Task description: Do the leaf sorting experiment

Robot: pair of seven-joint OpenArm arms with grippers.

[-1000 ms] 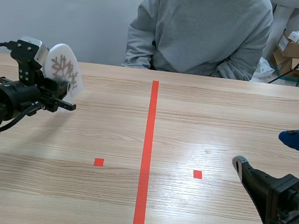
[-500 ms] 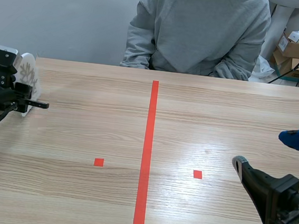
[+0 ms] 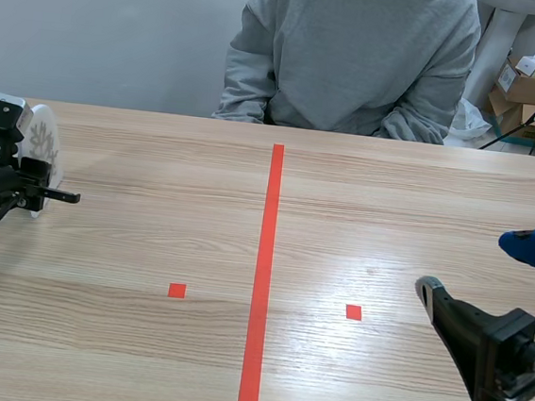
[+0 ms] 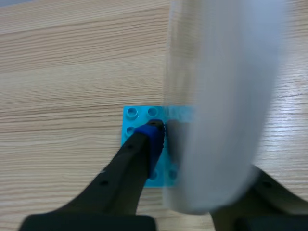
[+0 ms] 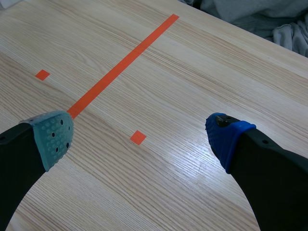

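A white oval piece printed with a brown leaf pattern stands on edge at the table's far left, and my left gripper is opening around it. In the left wrist view the white piece fills the space between my fingers, blurred. A light blue studded plate lies flat on the wood just under it, partly hidden by the piece and by my left finger. My right gripper stays high at the right side, open with nothing between its fingers. The right wrist view shows this gripper over bare wood.
A person in a grey sweatshirt sits across the table, hands out of sight. An orange-red tape line runs down the middle, with a small square mark on one side and another mark on the other. Cardboard boxes stand beyond the right corner.
My left arm has carried the white leaf piece leftward to the table's far left edge and slightly lower. The right arm has not moved.
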